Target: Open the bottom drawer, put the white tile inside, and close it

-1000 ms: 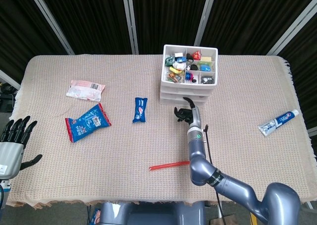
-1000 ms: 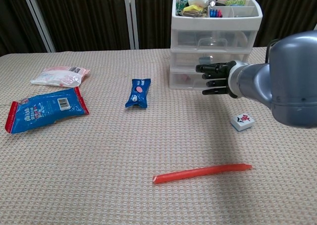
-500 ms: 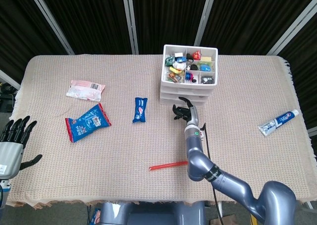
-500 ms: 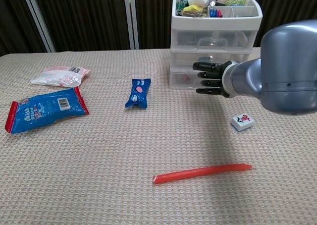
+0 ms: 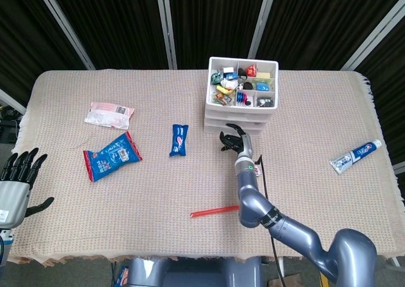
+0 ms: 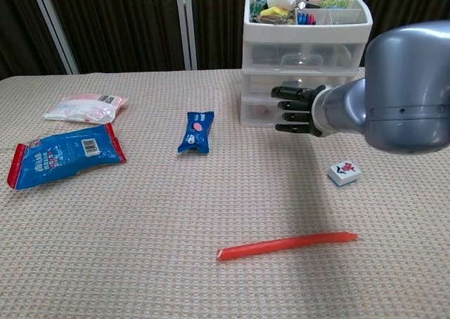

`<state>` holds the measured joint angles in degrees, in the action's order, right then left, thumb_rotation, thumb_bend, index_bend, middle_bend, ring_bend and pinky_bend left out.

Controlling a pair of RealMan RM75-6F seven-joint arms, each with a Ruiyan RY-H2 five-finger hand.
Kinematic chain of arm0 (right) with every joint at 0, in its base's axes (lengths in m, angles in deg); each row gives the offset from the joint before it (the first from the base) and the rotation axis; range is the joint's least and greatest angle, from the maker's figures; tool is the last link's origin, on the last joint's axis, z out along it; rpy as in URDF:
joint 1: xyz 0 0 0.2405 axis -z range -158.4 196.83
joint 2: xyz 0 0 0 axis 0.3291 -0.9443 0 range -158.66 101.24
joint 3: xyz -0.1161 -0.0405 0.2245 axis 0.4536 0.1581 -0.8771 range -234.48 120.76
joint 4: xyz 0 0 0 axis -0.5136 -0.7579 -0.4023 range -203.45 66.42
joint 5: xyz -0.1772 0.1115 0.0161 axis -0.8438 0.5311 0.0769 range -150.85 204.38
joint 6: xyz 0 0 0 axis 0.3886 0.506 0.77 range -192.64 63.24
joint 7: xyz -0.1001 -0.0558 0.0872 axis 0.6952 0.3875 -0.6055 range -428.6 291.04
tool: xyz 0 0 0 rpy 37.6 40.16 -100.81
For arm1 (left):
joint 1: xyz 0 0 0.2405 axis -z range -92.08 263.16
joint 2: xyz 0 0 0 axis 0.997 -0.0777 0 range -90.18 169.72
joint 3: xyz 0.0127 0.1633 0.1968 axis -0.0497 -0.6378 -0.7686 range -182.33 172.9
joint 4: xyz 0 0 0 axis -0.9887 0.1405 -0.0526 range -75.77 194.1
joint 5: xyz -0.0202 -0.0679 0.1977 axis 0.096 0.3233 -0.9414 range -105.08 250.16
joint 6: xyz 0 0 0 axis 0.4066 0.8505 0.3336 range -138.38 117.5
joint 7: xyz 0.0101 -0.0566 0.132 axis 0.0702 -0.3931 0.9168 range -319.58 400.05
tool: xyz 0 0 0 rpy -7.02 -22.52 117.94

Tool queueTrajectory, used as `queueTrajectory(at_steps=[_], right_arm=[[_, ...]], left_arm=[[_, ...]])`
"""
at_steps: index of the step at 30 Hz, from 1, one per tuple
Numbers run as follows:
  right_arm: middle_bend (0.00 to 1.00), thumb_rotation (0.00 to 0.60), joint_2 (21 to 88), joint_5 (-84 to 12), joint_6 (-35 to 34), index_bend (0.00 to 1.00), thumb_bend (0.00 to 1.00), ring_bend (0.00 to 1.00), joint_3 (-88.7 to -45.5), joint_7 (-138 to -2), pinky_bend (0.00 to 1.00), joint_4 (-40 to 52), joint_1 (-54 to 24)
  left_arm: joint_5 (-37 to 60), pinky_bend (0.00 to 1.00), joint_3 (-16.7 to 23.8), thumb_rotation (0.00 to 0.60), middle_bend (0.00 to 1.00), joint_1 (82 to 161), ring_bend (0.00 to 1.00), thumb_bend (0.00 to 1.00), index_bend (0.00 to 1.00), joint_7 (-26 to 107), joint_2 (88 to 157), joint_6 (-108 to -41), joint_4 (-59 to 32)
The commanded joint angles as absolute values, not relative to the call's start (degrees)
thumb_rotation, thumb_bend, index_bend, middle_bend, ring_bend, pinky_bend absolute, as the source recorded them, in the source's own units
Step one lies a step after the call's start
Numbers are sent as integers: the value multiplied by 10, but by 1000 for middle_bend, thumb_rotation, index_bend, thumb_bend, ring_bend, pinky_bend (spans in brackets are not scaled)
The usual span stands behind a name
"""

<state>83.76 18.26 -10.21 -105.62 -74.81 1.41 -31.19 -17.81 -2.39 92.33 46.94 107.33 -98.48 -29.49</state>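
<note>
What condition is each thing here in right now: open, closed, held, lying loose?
Bottom drawer: closed.
Middle drawer: closed.
Top tray: open, full of small items.
White tile: lying loose on the table, face up.
Right robot hand: empty, fingers stretched toward the bottom drawer.
Left robot hand: empty, fingers apart, at the table edge.
Toothpaste tube: lying flat, cap on.

Bottom drawer [image 6: 261,113] front partly covered by right hand [image 6: 295,108]; contact undeterminable. Left hand [image 5: 16,179] cut by head view edge. Tray contents [image 5: 243,85] too small to identify.
</note>
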Motion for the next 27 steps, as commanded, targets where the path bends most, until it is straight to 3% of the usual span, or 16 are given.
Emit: queueTrajectory(at_steps=[1,12,27], right_arm=[[821,600,839,185,-104,276,379,790,-1054,-747,614,16,-313],[822,600,838,192,-101,354,384,790,-1050,-744,614,28,-316],[821,600,823,184,-75,357,385,788,-1015,-741,614,112,-280]], left_arm=[[-177,0,-24,600,0,923,0,136,74,469,1073,-984,-296],[-177,0,-24,600,0,923,0,136,74,467,1072,-985,-296],[-179,0,-25,600,0,923,0,136,74,465,1071,-984,-297]])
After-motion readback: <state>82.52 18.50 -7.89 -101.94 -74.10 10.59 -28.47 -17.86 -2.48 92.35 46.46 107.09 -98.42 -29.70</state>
